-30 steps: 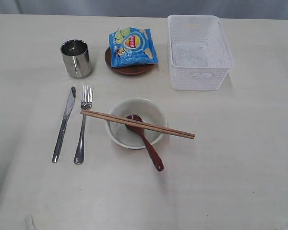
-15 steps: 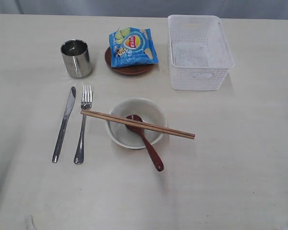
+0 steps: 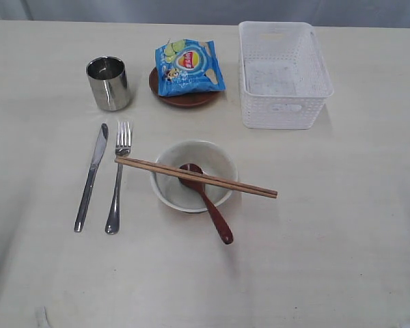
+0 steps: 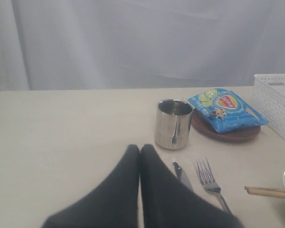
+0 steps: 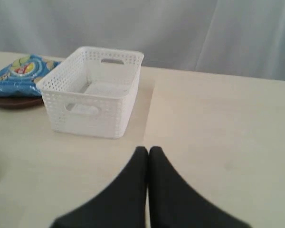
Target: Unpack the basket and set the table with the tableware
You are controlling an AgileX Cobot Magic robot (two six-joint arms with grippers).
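Exterior view: thin wooden chopsticks (image 3: 196, 177) balance on round off-white bowl (image 3: 213, 152), any nudge cd roll them off; left gripper (image 4: 139, 148) & right gripper (image 5: 148, 149) pressed together, empty.

- You have one white rectangular plastic basket with lattice sides (image 3: 285, 113).
- You have one shiny cylindrical steel cup (image 3: 108, 83).
- You have one round brown plate (image 3: 186, 100).
- You have one blue foil chip bag (image 3: 189, 66).
- You have one long steel knife (image 3: 90, 178) and one steel fork (image 3: 117, 179).
- You have one round off-white bowl (image 3: 210, 154).
- You have one red-brown wooden spoon (image 3: 213, 210).
- You have two thin wooden chopsticks (image 3: 246, 186), a single pair.
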